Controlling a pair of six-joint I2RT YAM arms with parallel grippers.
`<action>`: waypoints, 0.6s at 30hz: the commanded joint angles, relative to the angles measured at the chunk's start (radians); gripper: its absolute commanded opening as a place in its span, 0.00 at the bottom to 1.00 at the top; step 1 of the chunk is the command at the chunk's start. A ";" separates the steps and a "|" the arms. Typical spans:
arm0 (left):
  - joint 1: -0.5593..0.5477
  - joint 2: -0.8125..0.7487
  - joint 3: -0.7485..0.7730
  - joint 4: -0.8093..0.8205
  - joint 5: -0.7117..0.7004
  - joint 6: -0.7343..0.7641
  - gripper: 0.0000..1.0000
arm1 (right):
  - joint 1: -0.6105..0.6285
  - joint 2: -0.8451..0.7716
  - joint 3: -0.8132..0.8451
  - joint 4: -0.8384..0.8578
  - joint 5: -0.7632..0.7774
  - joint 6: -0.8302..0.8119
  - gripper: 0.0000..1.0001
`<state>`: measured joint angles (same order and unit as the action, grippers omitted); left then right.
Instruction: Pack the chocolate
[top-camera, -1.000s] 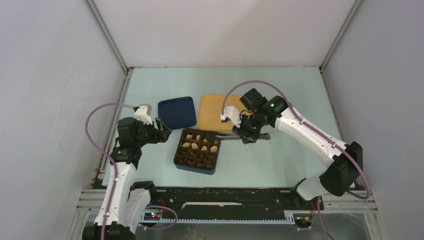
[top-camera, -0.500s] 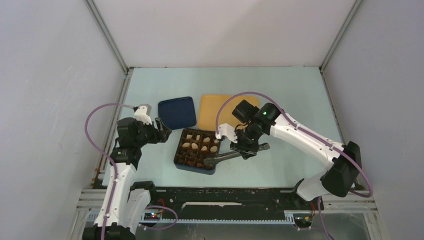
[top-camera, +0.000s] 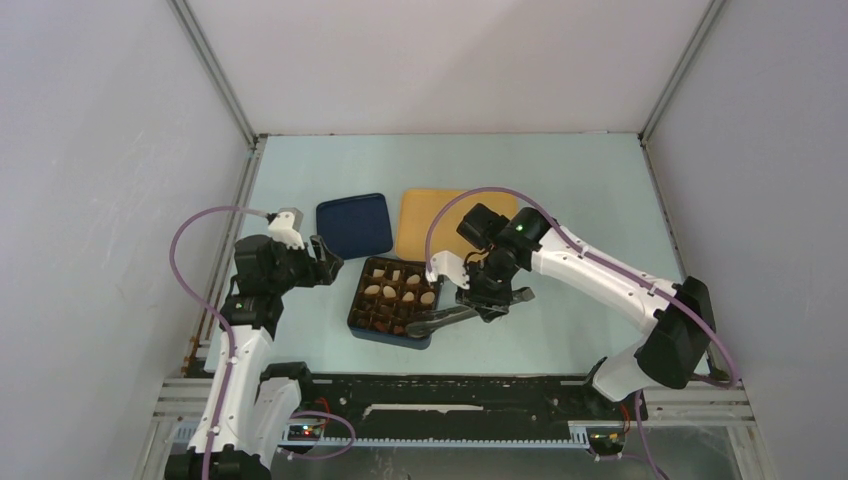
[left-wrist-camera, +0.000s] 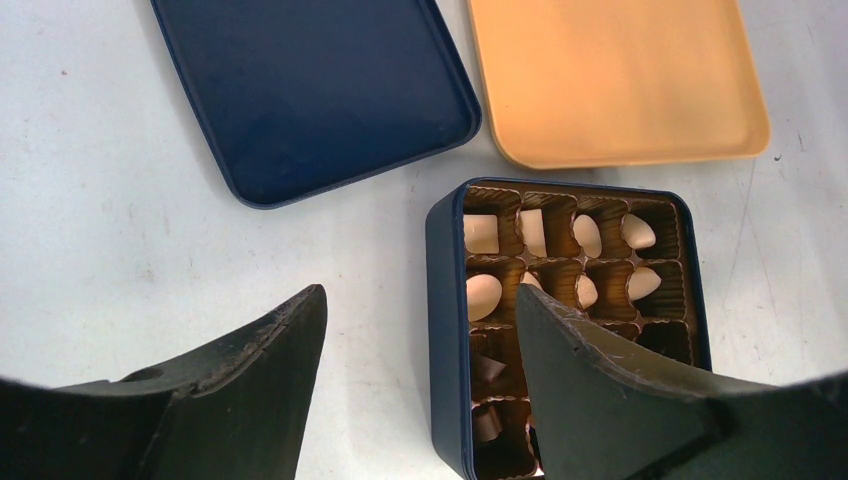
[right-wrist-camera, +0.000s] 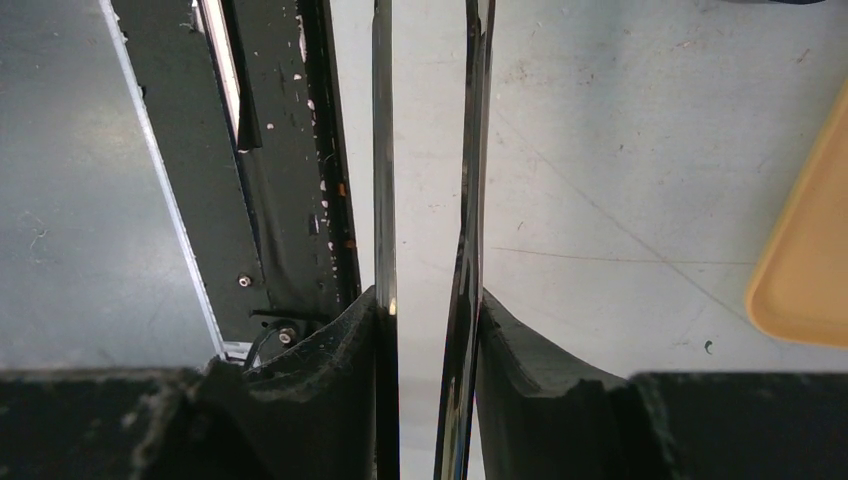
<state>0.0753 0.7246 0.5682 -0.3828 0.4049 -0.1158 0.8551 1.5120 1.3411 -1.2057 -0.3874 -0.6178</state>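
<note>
Chocolate sits in the box.
Left tool gapes just left of it; right tool clamps tongs, tips at the box's near right corner, close to the pieces.

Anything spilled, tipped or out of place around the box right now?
Nothing stands out. The dark blue square box sits flat, the cream and dark chocolate pieces lie inside it, and none shows loose on the pale table.
</note>
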 joint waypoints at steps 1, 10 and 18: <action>0.013 -0.007 -0.028 0.026 0.022 -0.008 0.73 | 0.005 -0.005 0.007 0.029 0.003 0.001 0.38; 0.014 -0.006 -0.028 0.025 0.021 -0.010 0.73 | -0.093 -0.058 0.008 0.065 -0.008 0.015 0.38; 0.013 0.001 -0.029 0.027 0.035 -0.016 0.73 | -0.492 -0.143 -0.063 0.201 -0.062 0.118 0.38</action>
<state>0.0757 0.7250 0.5682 -0.3824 0.4068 -0.1162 0.5308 1.4448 1.3270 -1.1084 -0.4168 -0.5701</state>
